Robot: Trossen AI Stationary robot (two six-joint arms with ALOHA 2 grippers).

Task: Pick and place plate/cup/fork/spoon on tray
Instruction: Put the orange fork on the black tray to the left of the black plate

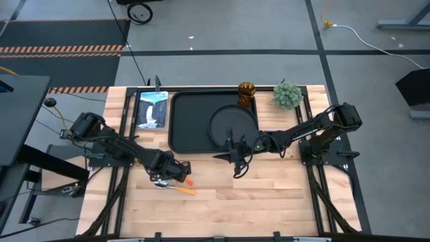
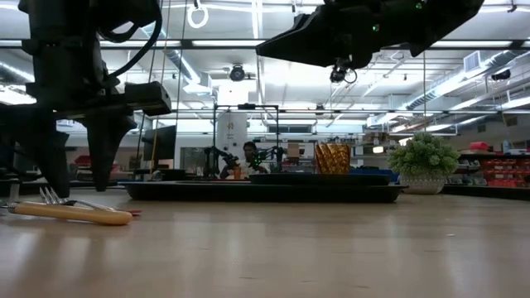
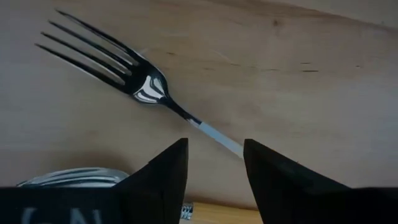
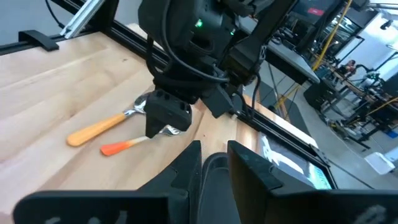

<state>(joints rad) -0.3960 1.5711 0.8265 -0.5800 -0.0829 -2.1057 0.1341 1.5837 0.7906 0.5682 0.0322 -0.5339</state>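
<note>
No readable writing anywhere; I see the tray [image 1: 181, 121] on the table [image 1: 269, 195] bearing the plate [image 1: 225, 124], right claw [image 1: 236, 160] raised over its rim, left claw [image 1: 168, 176] fingers apart over fork [image 3: 124, 71] and spoon [image 4: 102, 127].

Grey concrete floor [image 1: 222, 33] w/ hazard-striped mat [image 1: 64, 48]; ceiling strip lights [image 2: 273, 79], maybe shelving [image 2: 497, 170] behind.

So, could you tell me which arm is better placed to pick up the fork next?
Left. Its tool hangs open right over the fork on the table, while the right tool sits farther off by the tray.
</note>
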